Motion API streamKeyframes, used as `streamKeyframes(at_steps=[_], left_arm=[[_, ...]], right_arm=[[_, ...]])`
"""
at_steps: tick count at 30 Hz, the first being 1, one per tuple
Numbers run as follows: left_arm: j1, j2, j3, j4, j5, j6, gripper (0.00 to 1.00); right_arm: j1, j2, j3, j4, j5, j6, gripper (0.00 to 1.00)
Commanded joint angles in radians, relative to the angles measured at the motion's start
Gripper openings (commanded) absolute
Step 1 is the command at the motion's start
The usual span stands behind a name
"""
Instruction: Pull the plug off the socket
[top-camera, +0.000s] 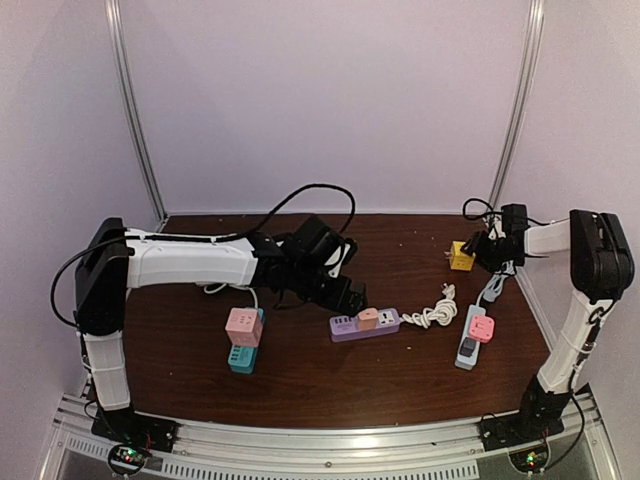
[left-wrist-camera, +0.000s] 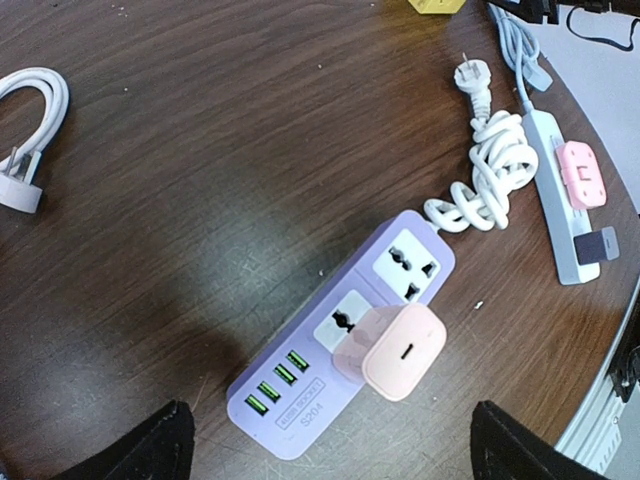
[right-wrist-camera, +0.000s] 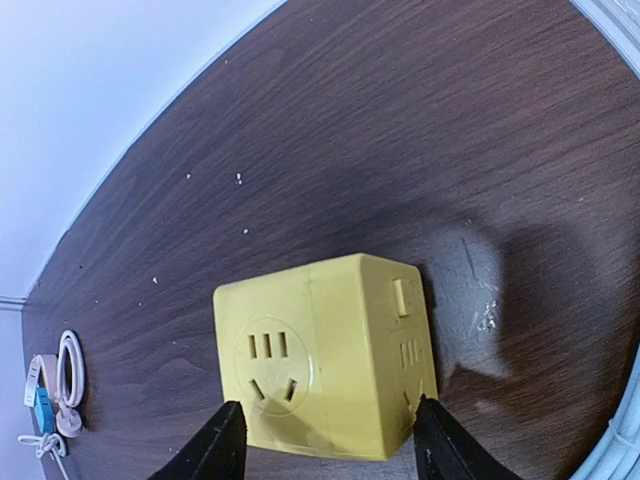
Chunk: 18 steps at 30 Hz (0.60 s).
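Approach step: our left claw (left-wrist-camera: 330, 445), wide open and empty, hovers over the pink plug (left-wrist-camera: 400, 350); next we should descend and clamp.

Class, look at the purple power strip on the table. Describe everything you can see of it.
The purple power strip is a lavender, plastic-looking bar lying flat and diagonal on the dark wooden table. One end carries four green USB ports and a printed label; two universal sockets follow. A pink adapter plug sits in the socket nearer the ports; the other is empty. Its white cord leaves the far end in a tied bundle, its pronged plug lying loose on the table.
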Motion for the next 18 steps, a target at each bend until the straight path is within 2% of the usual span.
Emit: streamKeyframes(at_steps=[1,2,7,13,18], left_arm=[[0.002,-0.025,-0.014,0.049,0.008,-0.004,0.98],[0.003,-0.025,-0.012,0.051,0.011,-0.001,0.98],[0.002,-0.025,-0.003,0.048,0.021,0.053,0.98],[-0.015,-0.016,0.042,0.006,0.037,0.203,0.97],[-0.038,0.028,0.123,-0.086,0.023,0.342,0.87]], right_arm=[[-0.008,-0.028,-0.001,-0.044,0.049,-0.027,0.53],[-0.007,-0.029,-0.001,-0.047,0.045,-0.027,0.51],[0.007,-0.063,-0.013,-0.067,0.046,-0.040,0.50],[0.042,-0.174,-0.059,-0.103,0.079,-0.059,0.50],[0.081,-0.259,-0.120,-0.112,0.064,-0.053,0.50]])
